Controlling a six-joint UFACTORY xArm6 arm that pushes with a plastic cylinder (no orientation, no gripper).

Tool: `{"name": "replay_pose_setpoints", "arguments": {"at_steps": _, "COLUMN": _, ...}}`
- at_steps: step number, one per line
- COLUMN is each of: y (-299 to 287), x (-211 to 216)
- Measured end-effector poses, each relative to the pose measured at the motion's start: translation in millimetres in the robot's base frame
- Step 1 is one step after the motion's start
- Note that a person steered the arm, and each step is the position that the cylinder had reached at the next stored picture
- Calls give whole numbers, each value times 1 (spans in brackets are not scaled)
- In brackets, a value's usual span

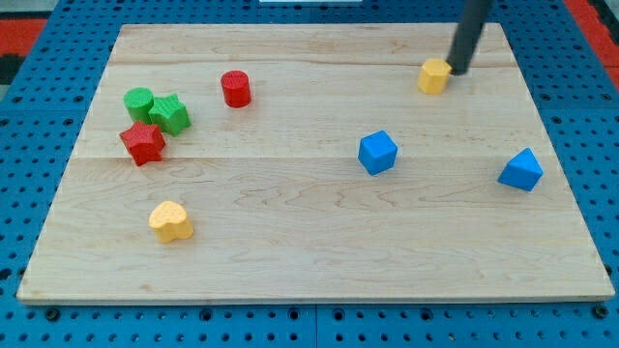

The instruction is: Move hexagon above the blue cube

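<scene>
The yellow hexagon (434, 74) lies near the view's top right on the wooden board. The blue cube (377, 152) sits below it and a little to the left, near the board's middle right. My tip (456, 71) is at the hexagon's right side, touching or nearly touching it. The dark rod rises from there to the view's top edge.
A second blue block (521, 170) lies at the right. A red cylinder (235, 88), a green cylinder (139, 101), a green star (171, 114) and a red star (143, 143) are at the left. A yellow heart (171, 221) lies at the lower left.
</scene>
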State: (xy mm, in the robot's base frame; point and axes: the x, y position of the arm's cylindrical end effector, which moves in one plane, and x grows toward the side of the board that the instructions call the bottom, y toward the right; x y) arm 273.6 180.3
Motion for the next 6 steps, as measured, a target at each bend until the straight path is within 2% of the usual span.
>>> {"name": "replay_pose_setpoints", "arguments": {"at_steps": 1, "y": -33, "x": -9}}
{"name": "replay_pose_setpoints", "arguments": {"at_steps": 3, "y": 1, "x": 27}}
{"name": "replay_pose_setpoints", "arguments": {"at_steps": 4, "y": -62, "x": 25}}
{"name": "replay_pose_setpoints", "arguments": {"at_steps": 5, "y": -96, "x": 17}}
{"name": "replay_pose_setpoints", "arguments": {"at_steps": 6, "y": -67, "x": 53}}
